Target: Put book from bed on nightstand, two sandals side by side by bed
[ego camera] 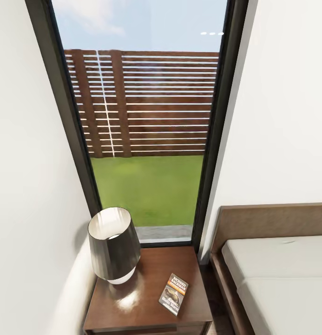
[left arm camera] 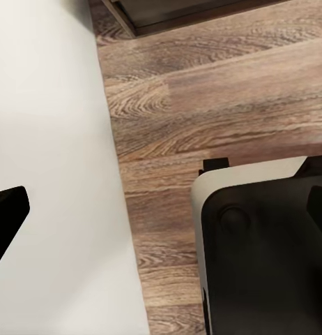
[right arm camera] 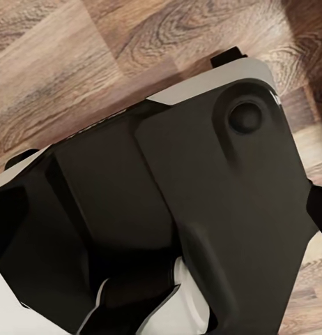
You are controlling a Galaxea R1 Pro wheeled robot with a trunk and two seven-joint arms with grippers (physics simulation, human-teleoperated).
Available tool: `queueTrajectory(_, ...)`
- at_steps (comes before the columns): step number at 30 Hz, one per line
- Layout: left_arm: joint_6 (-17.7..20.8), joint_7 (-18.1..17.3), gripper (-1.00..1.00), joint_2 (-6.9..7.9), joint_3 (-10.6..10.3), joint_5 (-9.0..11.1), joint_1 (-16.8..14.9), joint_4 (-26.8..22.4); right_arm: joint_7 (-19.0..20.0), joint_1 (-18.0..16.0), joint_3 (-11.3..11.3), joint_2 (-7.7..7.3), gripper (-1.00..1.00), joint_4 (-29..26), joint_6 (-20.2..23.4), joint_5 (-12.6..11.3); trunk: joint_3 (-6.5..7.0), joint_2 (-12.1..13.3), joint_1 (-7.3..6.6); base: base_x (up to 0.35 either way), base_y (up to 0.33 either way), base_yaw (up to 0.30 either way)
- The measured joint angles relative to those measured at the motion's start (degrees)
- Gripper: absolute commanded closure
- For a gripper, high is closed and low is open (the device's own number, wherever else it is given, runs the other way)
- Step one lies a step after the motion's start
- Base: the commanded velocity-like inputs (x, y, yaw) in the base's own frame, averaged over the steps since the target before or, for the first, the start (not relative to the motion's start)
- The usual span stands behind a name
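**Dark-brown nightstand with book**

Book (ego camera: 174, 294) flat on nightstand (ego camera: 147, 298), lower centre of head view, right of lamp (ego camera: 114, 245). Bed (ego camera: 277, 274) at lower right. Wood-plank floor (left arm camera: 224, 105) under both wrists. Pincer opening on either arm: cannot tell.

Bright, even daylight entering through the tall window (ego camera: 147, 139), with three small glare dots near its top right corner. Glossy nightstand top (ego camera: 147, 298) below the window carrying a soft white reflection at the base of the lamp (ego camera: 113, 244). Faint shadow on the white wall (ego camera: 26, 186) beside the lamp. Slightly soft render, window frame splayed by wide-angle distortion. Wrist views evenly lit; wood-plank floor (left arm camera: 224, 91) grain sharp, dark robot base (right arm camera: 203, 195) matte, nearly shadowless.
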Motion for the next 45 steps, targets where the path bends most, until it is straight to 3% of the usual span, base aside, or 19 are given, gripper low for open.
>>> queueTrajectory(33,0.11,-0.22,-1.00,0.15,-0.03,-0.07,-0.01,0.00,-0.06,0.00,-0.04,-0.11,-1.00,0.08,0.01,-0.11,0.00,0.00,0.00,0.000,0.000,0.000)
queueTrajectory(45,0.11,-0.24,-1.00,0.09,-0.03,-0.08,0.00,0.00,-0.25,0.02,-0.11,-1.34,-1.00,0.60,0.11,-0.23,0.00,0.00,0.00,0.000,0.000,0.000)
